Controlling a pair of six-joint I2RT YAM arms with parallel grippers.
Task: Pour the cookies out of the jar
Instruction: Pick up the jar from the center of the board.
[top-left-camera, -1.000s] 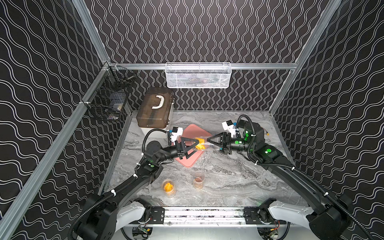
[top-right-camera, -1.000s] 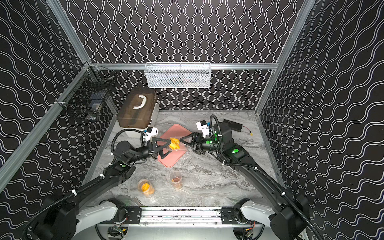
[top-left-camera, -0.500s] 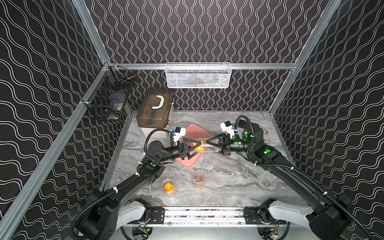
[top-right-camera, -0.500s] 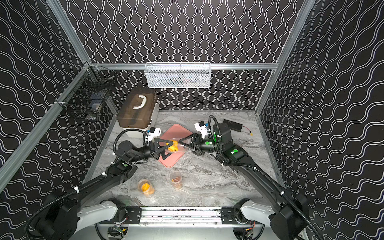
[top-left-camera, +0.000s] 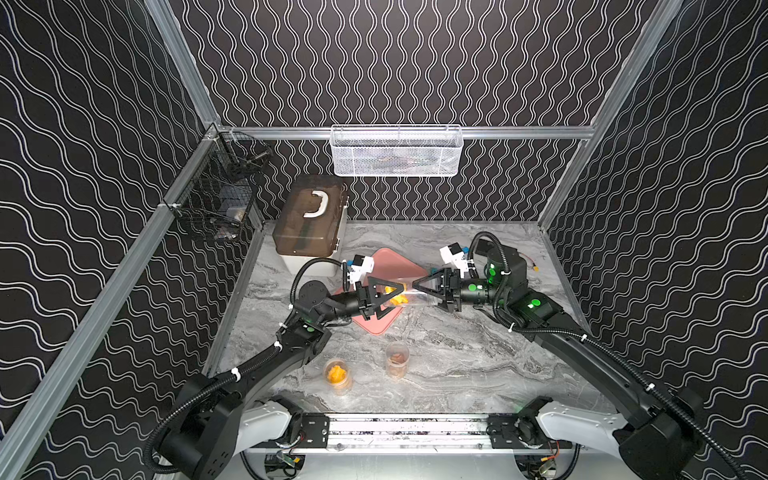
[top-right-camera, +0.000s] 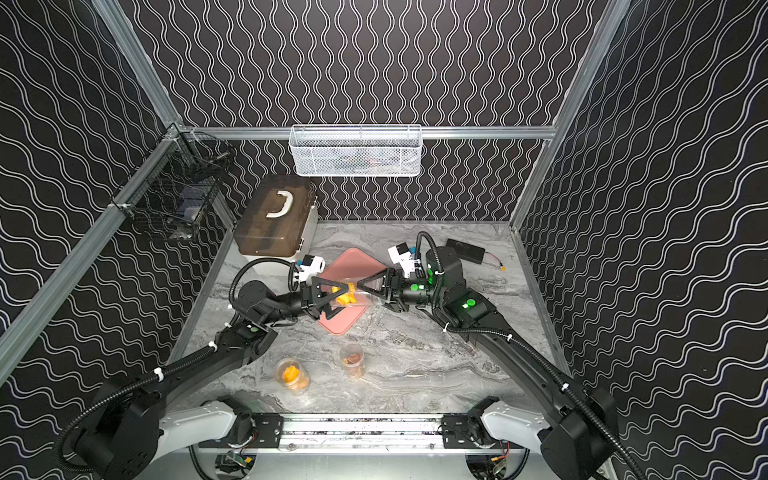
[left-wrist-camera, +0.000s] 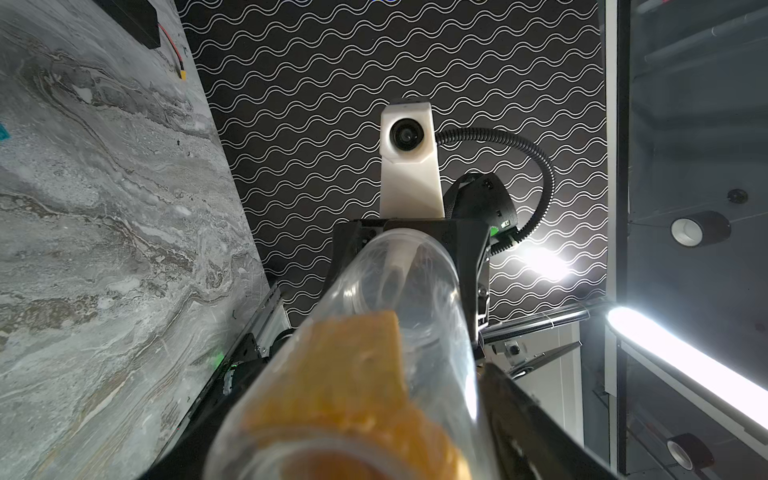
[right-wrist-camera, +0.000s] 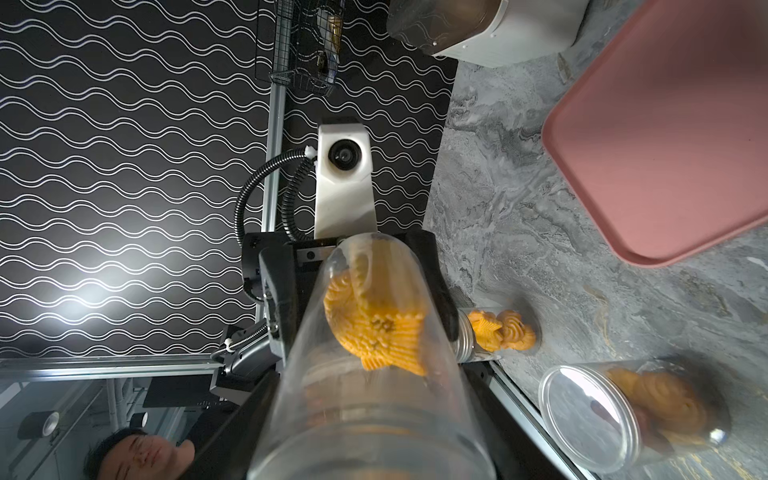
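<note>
A clear jar (top-left-camera: 410, 296) (top-right-camera: 362, 297) lies level in the air over the pink tray (top-left-camera: 390, 259) (top-right-camera: 353, 262), spanning both grippers. Orange-yellow cookies (top-left-camera: 392, 296) (top-right-camera: 344, 297) are bunched at its left end. My right gripper (top-left-camera: 417, 289) (top-right-camera: 362, 287) is shut on the jar's right end. My left gripper (top-left-camera: 399, 293) (top-right-camera: 347, 291) stands round the cookie end. In the left wrist view the jar (left-wrist-camera: 415, 291) and cookies (left-wrist-camera: 345, 374) fill the jaws; one finger (left-wrist-camera: 523, 415) lies close against the wall, the other is hidden. The right wrist view shows the jar (right-wrist-camera: 374, 424) with cookies (right-wrist-camera: 374, 324) at its far end.
Two small clear jars stand on the marble near the front, one with orange pieces (top-left-camera: 337, 374) and one with brown pieces (top-left-camera: 397, 359). A brown-lidded box (top-left-camera: 309, 220) sits back left. A white mesh basket (top-left-camera: 397, 151) and a black wire basket (top-left-camera: 220, 195) hang on the walls.
My left gripper has barely moved at the cookie end, and its jaws have narrowed. The right gripper and the jar have barely moved.
</note>
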